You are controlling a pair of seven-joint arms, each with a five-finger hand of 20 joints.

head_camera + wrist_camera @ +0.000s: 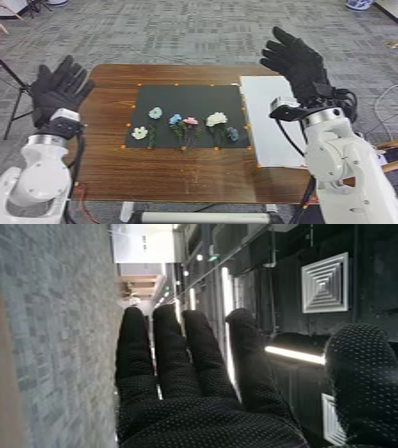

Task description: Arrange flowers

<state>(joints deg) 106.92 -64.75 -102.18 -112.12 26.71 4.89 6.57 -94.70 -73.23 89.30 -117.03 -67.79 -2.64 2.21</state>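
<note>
Head view: flowers [216,119], laid toward the dark mat's [187,95] near edge; probably light, soft-headed, crushable; best pinched by your fingertips at the stems [185,135]. Left hand [59,91], right hand [299,62]: open, empty.

Right wrist view: right hand, fingers straight, thumb apart.

Brown wooden table [178,175] — black mat [191,94], white sheet [264,95].
</note>
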